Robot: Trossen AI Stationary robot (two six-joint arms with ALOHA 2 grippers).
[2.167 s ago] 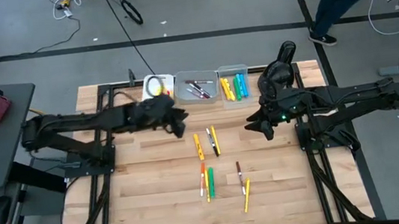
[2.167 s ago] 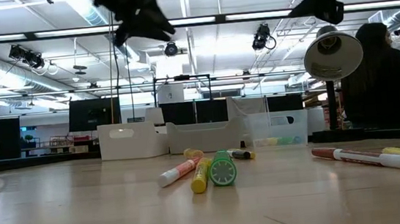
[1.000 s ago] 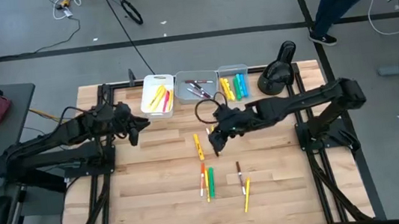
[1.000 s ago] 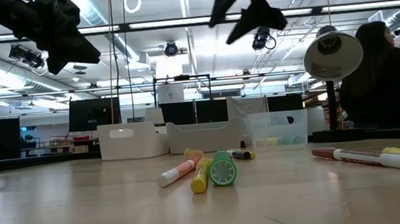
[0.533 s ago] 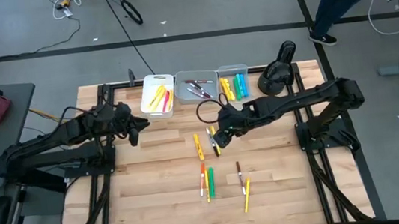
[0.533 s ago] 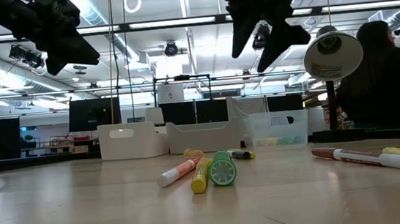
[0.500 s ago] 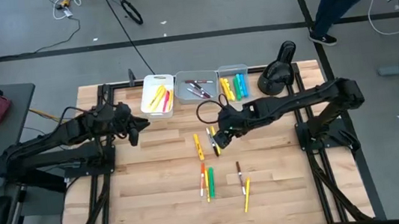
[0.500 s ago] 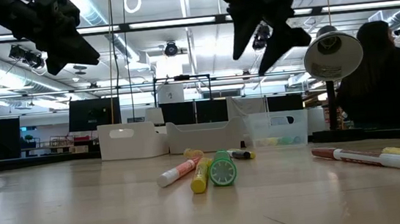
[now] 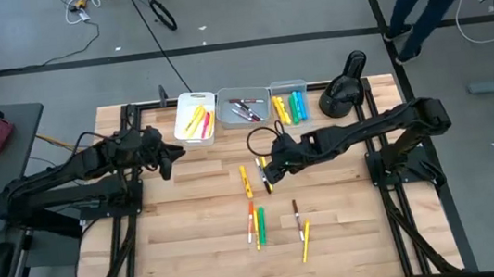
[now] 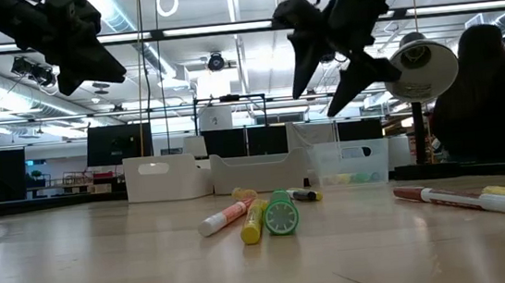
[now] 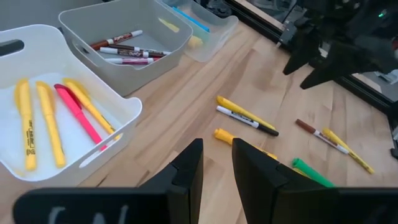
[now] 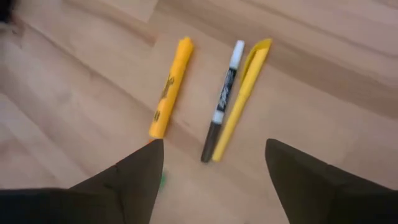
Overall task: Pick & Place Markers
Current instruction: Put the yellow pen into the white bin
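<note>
While the right gripper hangs wide open above the loose markers, the left gripper waits by the bins.

From above, the right arm reaches in low across the pale wooden surface, its gripper over a yellow highlighter, a black-and-white marker and a thin yellow pen; the left arm lies folded just to the left of the white plastic bin of yellow and pink markers. From surface level, the right gripper points downward, jaws spread, well above the surface; the left gripper hangs high, tilted down. At the left wrist, its gripper stands narrow and empty. At the right wrist, wide-apart fingers frame those three markers lying side by side.
</note>
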